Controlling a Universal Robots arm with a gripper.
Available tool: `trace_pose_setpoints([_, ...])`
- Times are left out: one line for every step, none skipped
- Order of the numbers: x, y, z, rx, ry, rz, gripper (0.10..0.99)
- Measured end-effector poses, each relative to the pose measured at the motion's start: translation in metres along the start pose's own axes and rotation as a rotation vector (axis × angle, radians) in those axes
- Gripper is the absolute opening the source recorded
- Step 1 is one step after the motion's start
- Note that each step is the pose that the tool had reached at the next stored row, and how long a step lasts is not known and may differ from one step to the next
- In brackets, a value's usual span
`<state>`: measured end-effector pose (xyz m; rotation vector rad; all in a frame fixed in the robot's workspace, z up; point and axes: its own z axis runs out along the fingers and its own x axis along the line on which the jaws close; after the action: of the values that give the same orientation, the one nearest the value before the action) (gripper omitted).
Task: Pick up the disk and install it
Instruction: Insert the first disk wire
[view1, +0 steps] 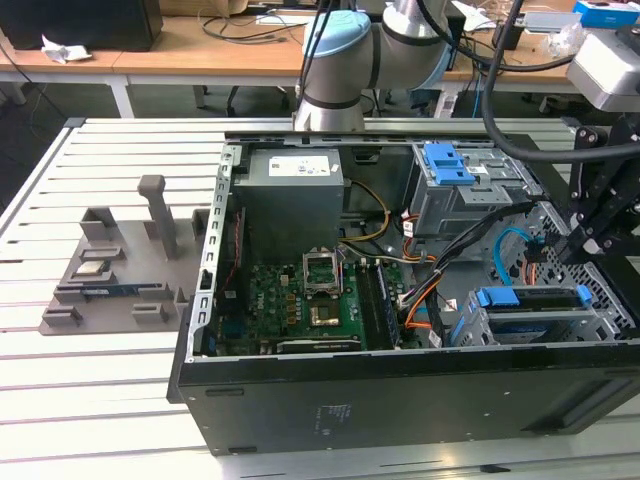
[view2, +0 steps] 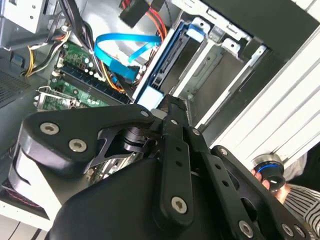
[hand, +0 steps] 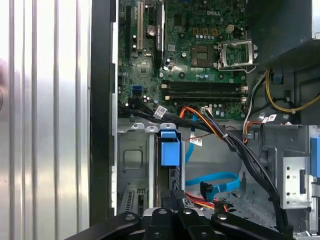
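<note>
The disk (hand: 169, 150), silver with a bright blue frame, stands on edge in a bay of the lower drive cage (view1: 530, 318) inside the open computer case. In the exterior view the disk (view1: 530, 298) lies along the cage top at the view's right. My gripper (view1: 575, 248) is over the disk's right-hand end. In the first wrist view the gripper (hand: 175, 197) sits at the near end of the disk. In the second wrist view the gripper (view2: 169, 107) closes against the disk's pale blue edge (view2: 149, 96).
A blue data cable (hand: 215, 180) and orange wires (hand: 200, 117) run beside the cage. The motherboard (view1: 310, 295) covers part of the case floor. An upper cage with a blue latch (view1: 448, 165) and a grey power supply (view1: 292, 190) stand behind. A grey fixture (view1: 110, 275) lies on the slatted table.
</note>
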<state>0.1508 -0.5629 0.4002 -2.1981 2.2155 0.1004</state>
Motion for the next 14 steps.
trace_pose_setpoints([-0.0006, -0.0063, 0.0000, 0.000, 0.0000, 0.000, 0.106])
trace_pose_setpoints([-0.0009, -0.0095, -0.0001, 0.000, 0.0001, 0.000, 0.106])
trace_pose_setpoints([-0.0013, -0.0124, -0.0001, 0.000, 0.0003, 0.000, 0.106])
trace_pose_setpoints([-0.0017, -0.0159, -0.0002, -0.001, 0.0005, 0.000, 0.106])
trace_pose_setpoints([-0.0021, -0.0189, -0.0002, -0.001, 0.0007, 0.000, 0.106])
trace_pose_setpoints([-0.0027, -0.0247, -0.0002, -0.001, 0.0008, 0.000, 0.106])
trace_pose_setpoints([-0.0032, -0.0300, 0.0000, -0.001, 0.0006, 0.000, 0.106])
trace_pose_setpoints([-0.0036, -0.0334, 0.0003, -0.001, 0.0006, 0.000, 0.106])
trace_pose_setpoints([-0.0042, -0.0383, 0.0020, -0.001, 0.0007, 0.000, 0.106])
trace_pose_setpoints([-0.0048, -0.0421, 0.0047, -0.002, 0.0007, 0.000, 0.106])
trace_pose_setpoints([-0.0060, -0.0465, 0.0063, -0.002, 0.0009, 0.000, 0.106])
trace_pose_setpoints([-0.0073, -0.0491, 0.0075, -0.002, 0.0007, 0.000, 0.106])
trace_pose_setpoints([-0.0125, -0.0495, 0.0096, -0.002, 0.0008, 0.000, 0.106])
trace_pose_setpoints([-0.0150, -0.0494, 0.0103, -0.002, 0.0006, 0.000, 0.106])
